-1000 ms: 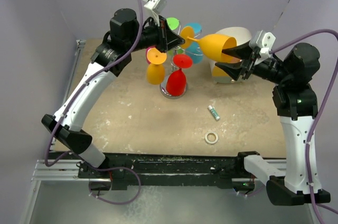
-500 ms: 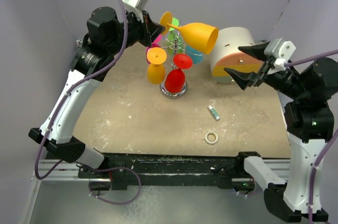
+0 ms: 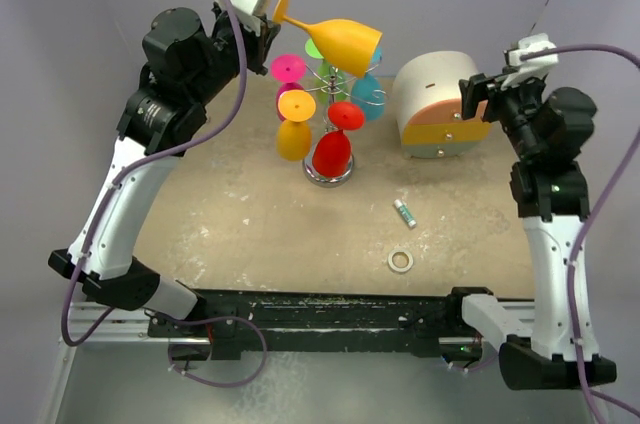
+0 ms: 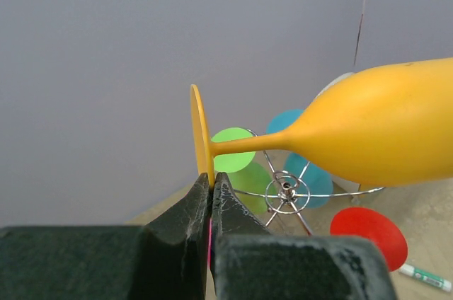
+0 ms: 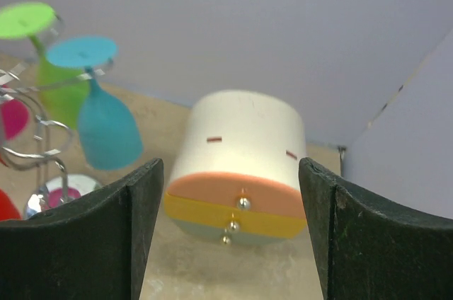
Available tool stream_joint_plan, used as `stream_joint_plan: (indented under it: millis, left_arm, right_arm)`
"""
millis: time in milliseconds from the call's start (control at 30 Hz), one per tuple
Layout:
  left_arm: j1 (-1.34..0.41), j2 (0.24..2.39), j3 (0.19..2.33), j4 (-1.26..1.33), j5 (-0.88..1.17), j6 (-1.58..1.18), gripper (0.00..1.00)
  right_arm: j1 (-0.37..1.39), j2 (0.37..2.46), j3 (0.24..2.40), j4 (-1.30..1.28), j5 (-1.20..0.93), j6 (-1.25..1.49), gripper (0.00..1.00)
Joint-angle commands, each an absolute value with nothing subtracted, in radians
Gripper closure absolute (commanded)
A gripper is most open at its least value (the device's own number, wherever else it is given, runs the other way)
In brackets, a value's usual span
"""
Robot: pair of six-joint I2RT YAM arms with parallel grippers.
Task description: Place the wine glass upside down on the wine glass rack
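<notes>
My left gripper (image 3: 268, 20) is shut on the foot disc of a yellow-orange wine glass (image 3: 345, 42). It holds the glass on its side, bowl to the right, above the chrome wire wine glass rack (image 3: 331, 94). In the left wrist view the closed fingertips (image 4: 211, 177) pinch the rim of the foot, and the glass (image 4: 375, 134) lies above the rack's hub (image 4: 286, 190). Orange (image 3: 293, 131), red (image 3: 333, 147), pink, green and blue glasses hang upside down on the rack. My right gripper (image 3: 478, 94) is open and empty, well right of the rack; its jaws (image 5: 228, 167) frame the drawer box.
A round white-and-orange drawer box (image 3: 435, 104) stands right of the rack and shows in the right wrist view (image 5: 237, 151). A small green-capped tube (image 3: 404, 212) and a tape ring (image 3: 401, 261) lie on the table in front.
My right gripper let go of the glass bowl and drew back to the right. My left gripper lifted the glass up and to the left, above the rack.
</notes>
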State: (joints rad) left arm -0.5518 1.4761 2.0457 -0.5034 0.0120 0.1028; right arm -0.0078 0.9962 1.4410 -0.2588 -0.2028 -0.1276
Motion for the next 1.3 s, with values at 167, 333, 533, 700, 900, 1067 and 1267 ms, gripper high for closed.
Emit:
stream_joint_plan:
  millis: [167,333,533,700,900,1067,1267]
  left_arm:
    - [-0.63,1.501,2.149,-0.449,-0.104,0.289,1.0]
    - [-0.728,1.559,2.175,-0.414,-0.223,0.426,1.0]
    - [-0.799,1.635,2.222,-0.365,-0.28,0.606,1.0]
    - [-0.838,1.707,2.271,-0.359,-0.262,0.684,1.0]
    - [-0.913,1.783,2.283,-0.306,-0.31,0.821,1.0]
    - [-0.926,1.848,2.316,-0.294,-0.297,0.831,1.0]
    - [-0.93,1.897,2.307,-0.301,-0.262,0.858,1.0]
  right_arm:
    - [-0.012,1.012,1.176,-0.079,-0.176,-0.155,0.2]
    - [-0.028,0.985,1.092,-0.043,-0.21,-0.155,0.2]
    - [-0.129,1.016,1.066,-0.031,-0.245,-0.081,0.19]
    - [-0.143,1.014,1.06,-0.024,-0.188,-0.073,0.19]
    - [-0.17,0.991,1.035,-0.006,-0.203,-0.057,0.17]
    - [-0.191,0.986,1.021,-0.001,-0.215,-0.049,0.17]
    - [-0.207,0.98,1.015,0.009,-0.195,-0.045,0.17]
